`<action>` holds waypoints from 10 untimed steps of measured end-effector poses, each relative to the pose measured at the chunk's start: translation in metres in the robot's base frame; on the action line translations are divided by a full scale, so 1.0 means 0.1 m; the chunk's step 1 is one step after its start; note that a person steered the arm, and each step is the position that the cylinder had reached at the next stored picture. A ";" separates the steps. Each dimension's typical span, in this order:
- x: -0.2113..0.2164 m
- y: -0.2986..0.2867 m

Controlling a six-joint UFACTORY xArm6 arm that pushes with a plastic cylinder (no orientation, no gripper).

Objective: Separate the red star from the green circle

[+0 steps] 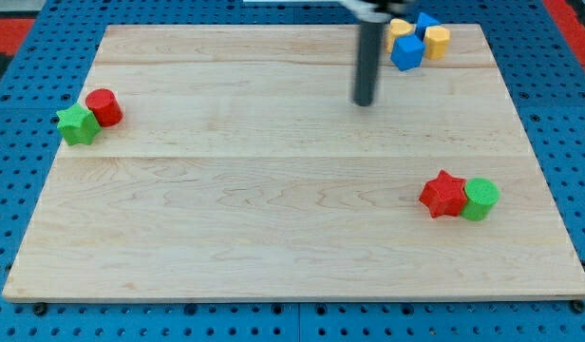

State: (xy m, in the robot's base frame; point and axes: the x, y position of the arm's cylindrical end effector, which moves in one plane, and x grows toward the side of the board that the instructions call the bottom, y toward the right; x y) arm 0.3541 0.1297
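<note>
Blue pegboard point(17, 142) surrounds your wooden board point(273, 218), with red matting showing at the view's top corners. At the view's top right you have a cluster of four blocks: two blue blocks point(406, 52) point(426, 21) and two yellow blocks point(437, 41) point(400, 28), packed together, shapes hard to make out. At the view's left edge a green star point(78, 124) sits touching a red cylinder point(104, 106). My tip point(365, 102) is on the board's upper middle, just left of and below the blue-and-yellow cluster, touching nothing. No pincer on this arm, just the dark rod, so nothing to call wide or narrow. Between my tip and your target pair you see only bare wood; nothing stands in the way.

Your red star point(443, 195) lies at the view's lower right, well apart from my tip. It touches the green circle point(481, 199), which sits right against its right side. Both lie flat, near the board's right edge.
</note>
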 end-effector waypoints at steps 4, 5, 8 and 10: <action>1.60 1.92; 1.56 1.62; 1.56 0.36; 1.46 -0.68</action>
State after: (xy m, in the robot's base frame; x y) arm 0.5004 0.0612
